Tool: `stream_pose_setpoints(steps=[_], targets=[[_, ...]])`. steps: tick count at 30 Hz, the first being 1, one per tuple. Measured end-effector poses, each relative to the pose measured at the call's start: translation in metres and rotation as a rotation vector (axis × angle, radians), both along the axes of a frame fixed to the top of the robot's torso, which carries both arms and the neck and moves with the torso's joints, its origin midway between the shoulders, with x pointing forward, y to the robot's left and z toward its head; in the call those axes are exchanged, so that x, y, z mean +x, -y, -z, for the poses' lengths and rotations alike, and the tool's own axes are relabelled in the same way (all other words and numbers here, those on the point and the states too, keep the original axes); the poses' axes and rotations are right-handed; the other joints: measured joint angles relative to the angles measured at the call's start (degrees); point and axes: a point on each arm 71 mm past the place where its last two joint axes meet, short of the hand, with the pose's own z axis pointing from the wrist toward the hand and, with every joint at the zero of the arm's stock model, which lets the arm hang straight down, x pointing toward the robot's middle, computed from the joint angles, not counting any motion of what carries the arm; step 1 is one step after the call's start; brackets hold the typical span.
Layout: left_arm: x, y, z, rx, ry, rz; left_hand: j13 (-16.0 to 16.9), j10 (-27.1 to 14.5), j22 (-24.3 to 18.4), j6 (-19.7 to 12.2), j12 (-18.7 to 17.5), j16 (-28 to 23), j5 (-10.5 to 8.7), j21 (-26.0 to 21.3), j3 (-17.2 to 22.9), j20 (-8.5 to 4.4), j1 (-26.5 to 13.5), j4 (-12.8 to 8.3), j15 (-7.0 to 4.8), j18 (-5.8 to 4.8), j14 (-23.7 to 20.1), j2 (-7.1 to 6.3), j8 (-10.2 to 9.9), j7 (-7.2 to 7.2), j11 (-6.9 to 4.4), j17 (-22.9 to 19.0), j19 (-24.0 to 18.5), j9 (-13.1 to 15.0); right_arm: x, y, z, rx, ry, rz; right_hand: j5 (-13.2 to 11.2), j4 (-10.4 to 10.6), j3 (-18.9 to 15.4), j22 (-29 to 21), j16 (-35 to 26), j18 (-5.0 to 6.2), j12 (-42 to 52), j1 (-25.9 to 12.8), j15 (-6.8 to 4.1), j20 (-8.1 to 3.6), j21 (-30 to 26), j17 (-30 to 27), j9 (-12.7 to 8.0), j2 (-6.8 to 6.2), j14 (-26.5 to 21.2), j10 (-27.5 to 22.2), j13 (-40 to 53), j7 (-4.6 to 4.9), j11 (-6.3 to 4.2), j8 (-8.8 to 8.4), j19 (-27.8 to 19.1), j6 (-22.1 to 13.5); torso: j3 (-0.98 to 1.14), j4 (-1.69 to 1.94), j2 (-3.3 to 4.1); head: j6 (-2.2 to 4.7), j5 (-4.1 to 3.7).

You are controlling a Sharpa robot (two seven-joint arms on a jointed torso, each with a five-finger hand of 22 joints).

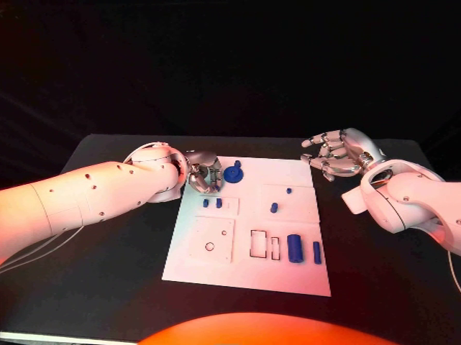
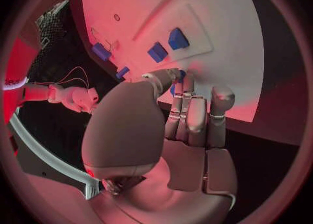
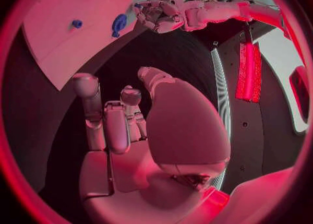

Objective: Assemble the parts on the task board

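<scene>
Task board (image 1: 293, 277): white plate lying flat mid-worktop, long axis running away from the robot. Blue parts sit on it. A round blue disc part (image 1: 234, 173) is at the far-left corner. Two small blue blocks (image 1: 211, 203) lie just nearer on the left side. Two small pegs (image 1: 274, 207) stand mid-board. Two blue cylinders (image 1: 295, 248) lie side by side near the right edge, long axes pointing away from the robot. Beside the cylinders are empty rectangular slots (image 1: 258, 244); on the near-left panel is a small round hole (image 1: 209, 246).

Left hand (image 1: 203, 172): over the far-left corner of the board, immediately beside the disc part, on its left. Fingers curled downward toward the board. In the left wrist view the fingertips (image 2: 184, 80) lie at a small blue part, not the disc; whether they pinch it or only touch it, cannot tell.

Right hand (image 1: 335, 153): off the board, above the black worktop (image 1: 116, 244) past the far-right corner, fingers spread and loosely bent, holding nothing.

Key relation: the disc lies directly to the right of the left hand's fingers and well apart from the right hand. Judgement: the left hand is the one placed to work the disc; the cylinders are nearer the right arm's side.
</scene>
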Motion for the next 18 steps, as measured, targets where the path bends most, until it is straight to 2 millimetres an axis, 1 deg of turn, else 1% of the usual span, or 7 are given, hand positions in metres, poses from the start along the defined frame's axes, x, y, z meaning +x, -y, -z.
stream_pose_setpoints(steps=[2,4,8,12,16,18], targets=[[-0.0003,-0.0002,0.0,0.0,0.0,0.0,0.0,0.0,0.16,-0.01,-0.2,0.0,0.0,0.0,0.0,0.0,0.0,0.0,0.0,0.0,0.0,0.0,0.0,0.0,0.0,0.0,0.0,0.0,0.0,0.0,0.0001,0.0,0.0,0.0,0.0,0.0,0.0,0.0,0.0,0.0,0.0,0.0,0.0,0.0,0.0,0.0,0.0,0.0,0.0,0.0,0.0,0.0,0.0,0.0,0.0,0.0,0.0,0.0,0.0,-0.01,-0.04],[-0.0008,-0.0005,-0.0001,-0.002,-0.001,0.0,0.0,0.2,0.31,-0.32,-0.86,0.0,0.0,0.0,0.23,0.21,0.0,-0.23,0.0,-0.01,0.0,0.0,-0.86,0.31,0.2,0.0,0.21,-0.01,-0.0001,0.0001,0.0002,0.0,-0.001,0.0,0.0,0.0,0.33,-0.12,-0.34,0.0,0.0,-0.18,0.0,0.0,-0.22,-0.12,0.0,-0.18,0.0,0.0,-0.21,0.0,0.0,0.0,0.0,0.0,0.0,0.02,0.0,-0.01,-0.04],[-0.0019,-0.0012,0.0005,-0.004,-0.003,-0.001,0.13,0.4,0.41,-1.34,-1.22,0.0,0.0,0.23,0.25,0.21,0.01,-0.54,0.0,-0.01,0.0,0.01,-2.24,0.52,0.4,0.0,0.21,-0.43,-0.0001,0.0004,0.0005,0.0,-0.001,0.0,0.0,0.01,0.33,-0.24,-0.34,0.0,0.0,-0.23,0.0,0.0,-0.22,-0.12,0.0,-0.23,0.0,0.0,-0.33,0.0,0.0,0.0,0.0,0.0,-0.01,0.05,-0.01,-0.01,-0.05],[-0.0026,-0.0016,0.001,-0.005,-0.004,0.0,0.2,0.4,0.41,-1.74,-1.49,0.0,0.01,0.26,0.25,0.21,0.01,-0.54,0.0,0.0,0.0,0.01,-2.94,0.52,0.4,0.0,0.21,-0.64,-0.0002,0.0004,0.0006,-0.001,-0.001,0.0,0.0,0.0,0.33,-0.24,-0.34,0.0,0.0,-0.23,0.0,0.0,-0.22,-0.12,0.0,-0.23,0.0,0.0,-0.33,0.0,0.0,0.0,0.0,0.0,-0.02,0.06,-0.01,-0.01,-0.04],[-0.0034,-0.0023,0.0024,-0.006,-0.007,-0.001,0.34,0.4,0.36,-2.46,-1.85,0.0,0.01,0.26,0.41,0.21,-0.29,-0.7,0.0,0.0,0.0,-0.29,-3.83,0.82,0.4,-0.07,0.21,-0.88,-0.0002,0.0006,0.0007,-0.001,-0.002,0.0,0.0,0.0,0.33,-0.24,-0.34,0.0,0.0,-0.23,0.0,0.0,-0.22,-0.12,0.0,-0.23,0.0,0.0,-0.33,0.0,0.0,0.0,0.0,0.0,-0.02,0.06,-0.01,0.04,-0.01],[-0.0035,-0.0024,0.0025,-0.006,-0.008,-0.001,0.35,0.4,0.35,-2.7,-1.86,0.0,0.01,0.26,0.41,0.21,-0.29,-0.7,0.0,0.0,0.0,-0.29,-4.05,0.67,0.4,-0.12,0.21,-0.91,-0.0001,0.0006,0.0007,-0.001,-0.002,0.0,0.0,0.01,0.33,-0.24,-0.34,0.0,0.0,-0.23,0.0,0.0,-0.22,-0.12,0.0,-0.23,0.0,0.0,-0.33,0.0,0.0,0.0,0.0,0.0,-0.02,0.05,-0.01,0.05,-0.01]])
